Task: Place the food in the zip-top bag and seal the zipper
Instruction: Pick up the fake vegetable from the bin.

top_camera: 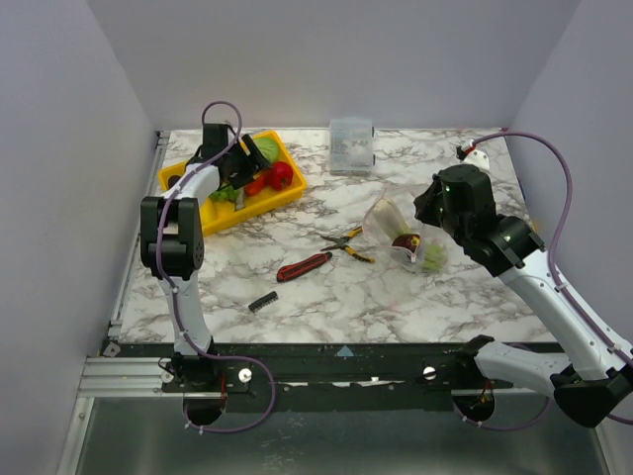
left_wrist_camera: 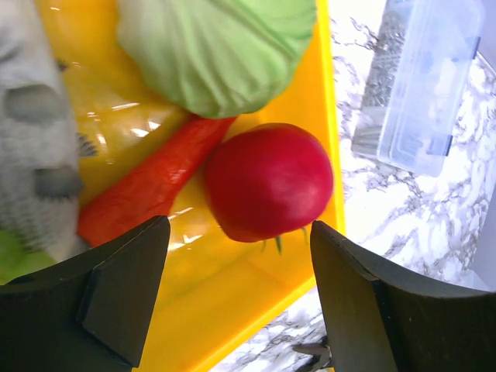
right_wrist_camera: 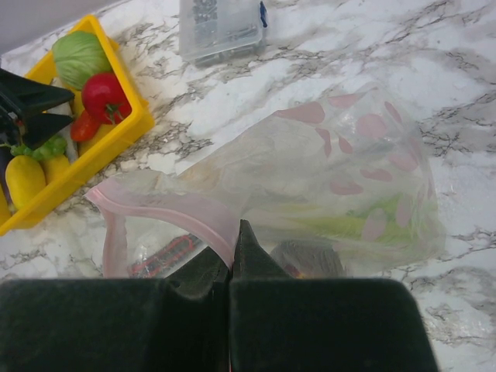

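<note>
Contents of zip-top bag (right_wrist_camera: 333, 178) hazy; grey fish (left_wrist_camera: 31, 139) cut off

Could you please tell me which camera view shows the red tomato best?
The left wrist view: the tomato fills mid-frame, sharp and unobstructed, in the yellow tray. The right wrist view shows it small and distant; the top view gives only a red speck.

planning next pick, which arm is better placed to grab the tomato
Left: the left tool hangs open over the tomato in the tray; the right tool is shut on the zip-top bag.
</note>
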`<state>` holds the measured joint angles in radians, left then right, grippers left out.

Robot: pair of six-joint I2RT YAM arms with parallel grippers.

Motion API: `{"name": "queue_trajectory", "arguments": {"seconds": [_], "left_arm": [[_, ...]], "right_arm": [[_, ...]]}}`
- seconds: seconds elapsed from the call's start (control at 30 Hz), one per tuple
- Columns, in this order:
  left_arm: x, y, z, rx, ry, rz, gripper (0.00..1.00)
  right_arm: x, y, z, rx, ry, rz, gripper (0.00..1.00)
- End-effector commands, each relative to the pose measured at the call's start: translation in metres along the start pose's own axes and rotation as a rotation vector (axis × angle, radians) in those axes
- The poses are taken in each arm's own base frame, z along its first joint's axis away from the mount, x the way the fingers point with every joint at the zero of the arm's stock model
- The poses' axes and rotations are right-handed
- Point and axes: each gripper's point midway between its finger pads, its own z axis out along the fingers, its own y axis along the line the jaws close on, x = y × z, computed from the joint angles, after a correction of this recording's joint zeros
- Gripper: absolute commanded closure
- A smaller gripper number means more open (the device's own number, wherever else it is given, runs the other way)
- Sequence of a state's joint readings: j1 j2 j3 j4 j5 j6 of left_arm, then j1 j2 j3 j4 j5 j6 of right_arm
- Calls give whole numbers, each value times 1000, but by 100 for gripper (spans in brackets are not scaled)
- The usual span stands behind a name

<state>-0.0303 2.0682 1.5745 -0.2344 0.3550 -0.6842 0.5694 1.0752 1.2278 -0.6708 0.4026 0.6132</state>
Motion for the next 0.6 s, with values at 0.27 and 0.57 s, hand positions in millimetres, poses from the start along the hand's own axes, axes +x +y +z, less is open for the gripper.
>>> {"name": "queue_trajectory", "arguments": {"seconds": [0.27,0.57], "left_arm": [[9,-33,36,-72,-2,-107,8],[19,-18,43,-226,-19,-216,11]], "right_arm": [[-10,4,-7,-17,-24,26,100],[-11,3,-10,-13,-28,29,100]]}}
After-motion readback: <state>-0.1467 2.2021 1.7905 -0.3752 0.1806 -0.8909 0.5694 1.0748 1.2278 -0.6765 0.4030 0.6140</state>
